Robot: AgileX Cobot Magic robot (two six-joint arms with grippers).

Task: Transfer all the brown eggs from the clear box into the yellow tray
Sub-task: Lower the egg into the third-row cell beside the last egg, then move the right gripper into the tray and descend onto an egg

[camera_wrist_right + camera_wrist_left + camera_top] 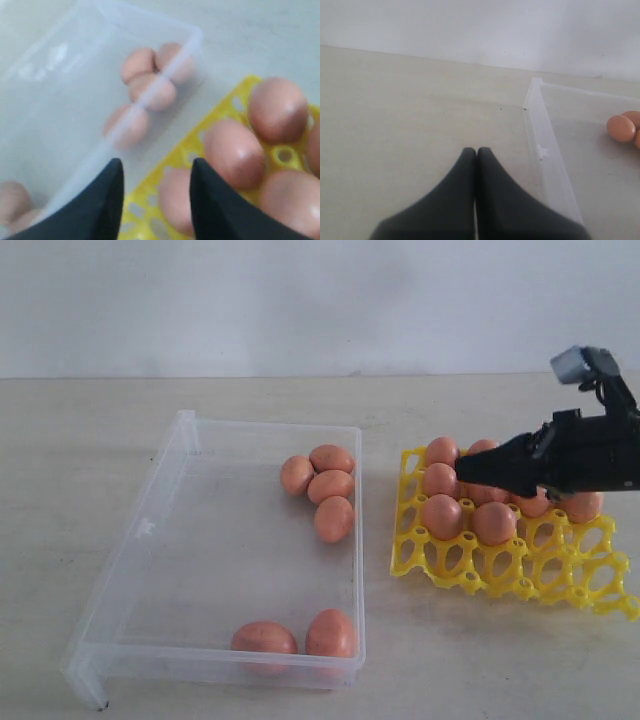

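Eggs (331, 486) sit in two places: six lie in the box (360, 570), ahead of and beyond the right gripper (156, 172), and the others sit in the cups of the tray (470, 575) directly under and around that gripper, some hidden behind it. The right jaws stand apart with nothing between them. The left gripper (476, 152) has its fingers pressed together and empty, over bare table just outside the box's far wall. The main risk, as I judge it, is the right gripper sinking too low over filled cups. A low sideways sweep toward the box could clip a seated egg or catch the lattice and drag the light tray. The box wall stands between the fingers and the next eggs, so a flat approach could strike the rim and shove the whole box. Four of the boxed eggs are bunched and touching, so a finger coming down beside one may knock its neighbours rolling across the smooth floor. The two other eggs, farther off to the gripper's side, rest against a wall, which leaves little room for a finger to slip in. The shells are smooth and oval, so an off-centre pinch could squirt an egg loose and a hard one could crack it. A drop over the tray's open cells could also go badly. No brand, label or writing can be read anywhere.
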